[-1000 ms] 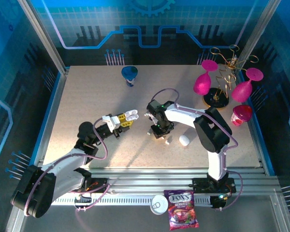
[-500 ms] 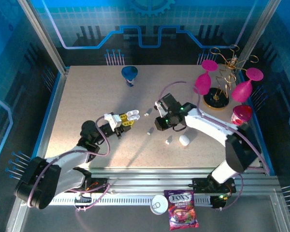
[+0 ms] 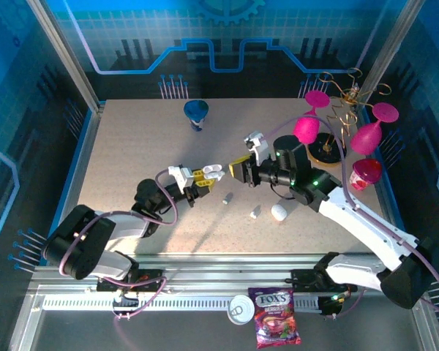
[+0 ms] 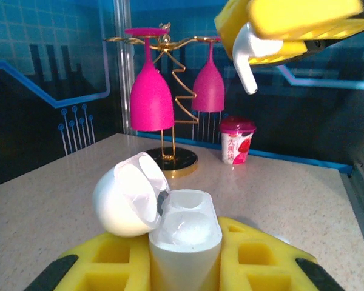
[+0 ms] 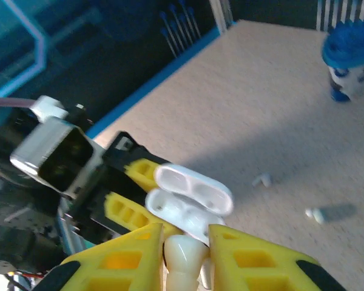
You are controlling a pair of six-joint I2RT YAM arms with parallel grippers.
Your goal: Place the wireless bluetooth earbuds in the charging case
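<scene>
The right claw (image 5: pixel 185 231) pinches a tiny earbud (image 5: pixel 182 253), likely light and slick, by its head, stem free; the left claw (image 4: pixel 185 264) clamps the rigid case (image 4: pixel 183 233).

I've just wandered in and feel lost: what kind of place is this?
Probably a robot test booth or lab cell: a left arm and right arm bolted at a table edge, a metal frame with blue circuit-pattern panels, and props like pink glasses on a gold rack.
</scene>
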